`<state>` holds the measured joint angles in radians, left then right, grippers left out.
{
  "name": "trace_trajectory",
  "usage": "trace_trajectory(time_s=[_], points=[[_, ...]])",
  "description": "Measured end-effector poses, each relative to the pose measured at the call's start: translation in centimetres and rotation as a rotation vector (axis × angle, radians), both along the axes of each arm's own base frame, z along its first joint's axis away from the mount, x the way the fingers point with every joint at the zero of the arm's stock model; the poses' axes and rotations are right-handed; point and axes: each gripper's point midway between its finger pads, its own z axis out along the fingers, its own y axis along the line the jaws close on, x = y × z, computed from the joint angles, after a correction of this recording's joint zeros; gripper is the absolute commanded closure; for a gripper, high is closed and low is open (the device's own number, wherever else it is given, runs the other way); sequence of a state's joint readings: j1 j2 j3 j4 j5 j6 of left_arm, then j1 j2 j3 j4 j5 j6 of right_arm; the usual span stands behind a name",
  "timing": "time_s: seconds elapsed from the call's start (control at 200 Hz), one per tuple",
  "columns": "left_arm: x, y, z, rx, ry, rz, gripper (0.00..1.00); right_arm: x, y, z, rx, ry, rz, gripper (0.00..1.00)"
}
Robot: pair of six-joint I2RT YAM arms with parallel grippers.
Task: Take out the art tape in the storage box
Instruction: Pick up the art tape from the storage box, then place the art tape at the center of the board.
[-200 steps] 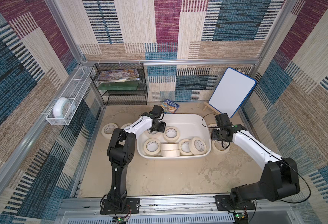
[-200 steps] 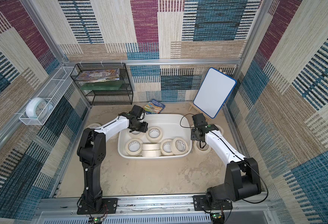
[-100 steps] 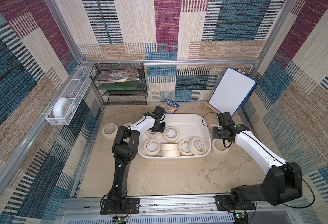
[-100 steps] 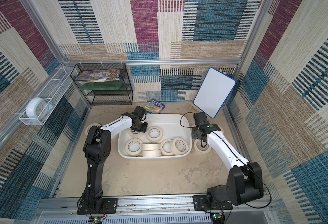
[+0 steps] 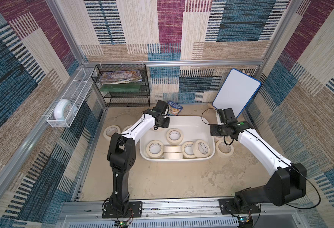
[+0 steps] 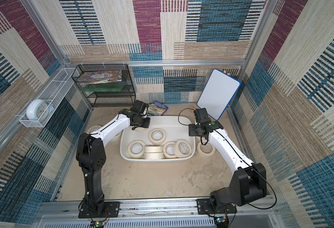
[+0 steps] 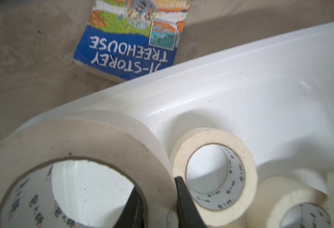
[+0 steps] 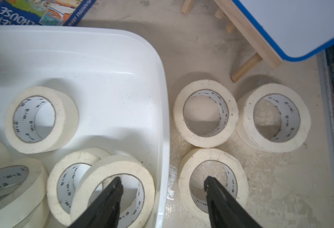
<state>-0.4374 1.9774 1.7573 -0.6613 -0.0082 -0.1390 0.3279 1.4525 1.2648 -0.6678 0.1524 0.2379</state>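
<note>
Only the fingertips of the left gripper (image 7: 155, 185) show in the left wrist view; the art tape roll (image 7: 79, 167) they pinch runs off the frame. The storage box (image 7: 241, 59) rim hides part of the book (image 7: 130, 39) title. At the box's 9 o'clock, another roll (image 5: 125, 129) lies half hidden behind the left arm (image 5: 140, 128).

Beige tabletop (image 5: 162, 177) bears storage box (image 5: 191, 126), loose art tape (image 8: 178, 116), book (image 5: 175, 109), whiteboard (image 5: 237, 92), mesh rack (image 5: 126, 98).
</note>
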Motion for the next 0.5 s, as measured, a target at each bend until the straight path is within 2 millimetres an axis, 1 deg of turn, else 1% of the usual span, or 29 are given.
trace_trajectory(time_s=[0.055, 0.11, 0.125, 0.14, 0.2, 0.24, 0.28, 0.341, 0.441, 0.501], points=[[-0.8, 0.2, 2.4, -0.015, -0.04, -0.005, 0.99, 0.5, 1.6, 0.2, 0.007, -0.001, 0.042, 0.18], [-1.9, 1.2, 4.6, -0.014, -0.081, 0.004, 1.0, 0.9, 3.3, 0.2, 0.014, 0.006, 0.086, 0.13], [-2.1, 1.4, 4.8, -0.013, -0.085, 0.008, 1.0, 1.0, 3.6, 0.2, 0.014, 0.008, 0.093, 0.11], [-2.5, 1.8, 5.5, -0.013, -0.098, 0.012, 1.0, 1.1, 4.1, 0.1, 0.013, 0.009, 0.105, 0.1], [-4.2, 3.3, 7.2, -0.005, -0.131, 0.034, 1.0, 1.6, 5.8, -0.2, 0.01, 0.019, 0.143, 0.03], [-5.2, 4.4, 7.8, 0.001, -0.146, 0.053, 1.0, 1.8, 7.3, -0.6, 0.013, 0.034, 0.178, 0.0], [-6.4, 5.6, 8.1, 0.0, -0.148, 0.082, 1.0, 2.1, 8.7, -0.8, 0.015, 0.041, 0.212, 0.01], [-7.9, 7.6, 8.0, 0.012, -0.148, 0.123, 1.0, 2.5, 11.0, -1.4, 0.021, 0.056, 0.263, 0.01], [-10.5, 12.1, 6.5, 0.023, -0.117, 0.243, 1.0, 3.2, 14.0, -2.1, 0.035, 0.076, 0.329, 0.01], [-12.2, 15.3, 5.2, 0.023, -0.087, 0.339, 1.0, 3.8, 15.1, -2.3, 0.042, 0.077, 0.353, 0.01]])
